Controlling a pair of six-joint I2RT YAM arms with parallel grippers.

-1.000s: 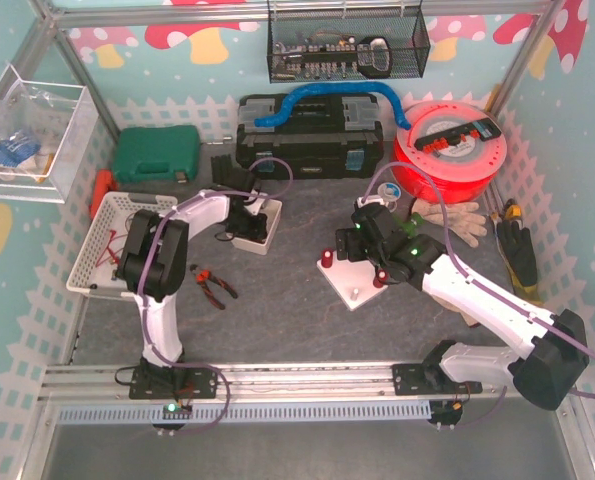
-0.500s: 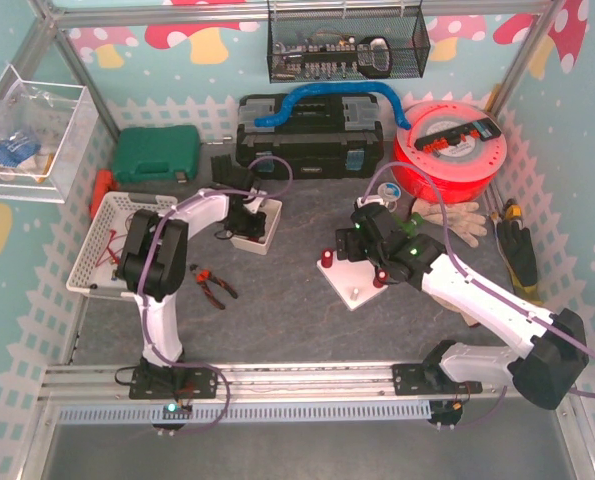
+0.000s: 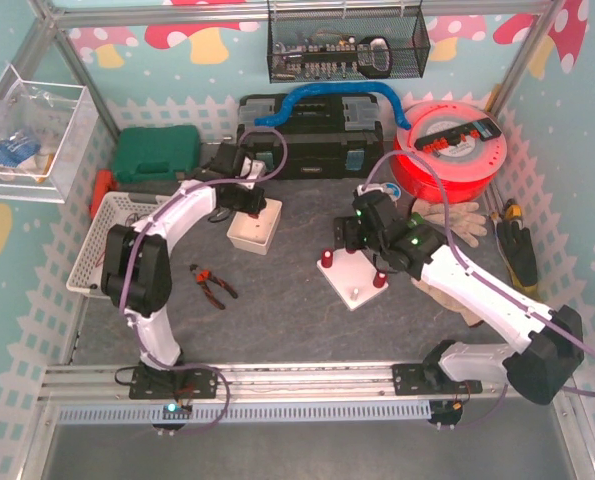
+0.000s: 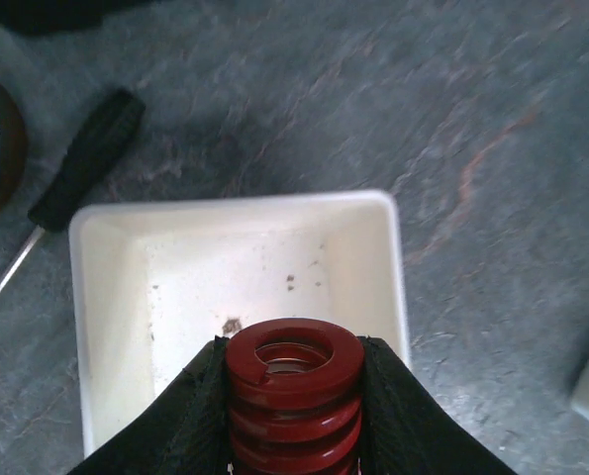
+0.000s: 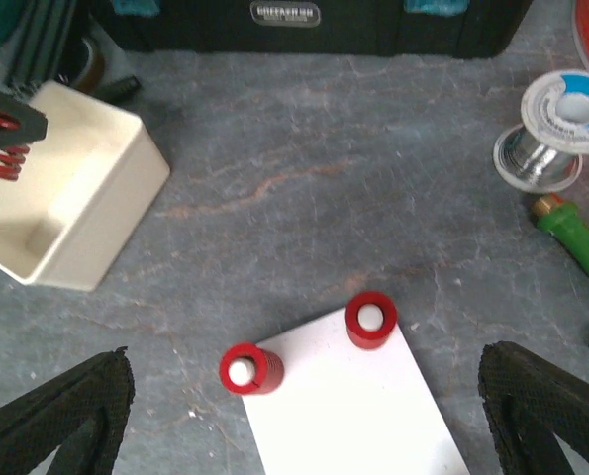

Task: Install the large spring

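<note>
My left gripper (image 4: 294, 401) is shut on a large red spring (image 4: 294, 368) and holds it upright above the far part of a white bin (image 4: 116, 297), whose inside is bare. In the top view this gripper (image 3: 245, 196) hangs over the bin's (image 3: 254, 230) far edge. It also shows with the spring (image 5: 1, 146) in the right wrist view. My right gripper (image 5: 304, 416) is open and empty above a white plate (image 5: 373, 421). Two smaller red springs (image 5: 250, 369) (image 5: 370, 319) sit on white pegs at the plate's far corners. The plate (image 3: 355, 283) lies at mid-table.
A black screwdriver (image 4: 81, 163) lies left of the bin. Pliers (image 3: 214, 283) lie to the front left and a white basket (image 3: 102, 245) stands at the left. A black toolbox (image 3: 307, 140), red reel (image 3: 452, 145), gloves (image 3: 452, 215), solder spool (image 5: 554, 129) and green-handled tool (image 5: 571, 233) line the back and right.
My left arm has risen out of the bin with the red spring in its jaws and stretched toward the back. My right gripper has shifted slightly back over the plate.
</note>
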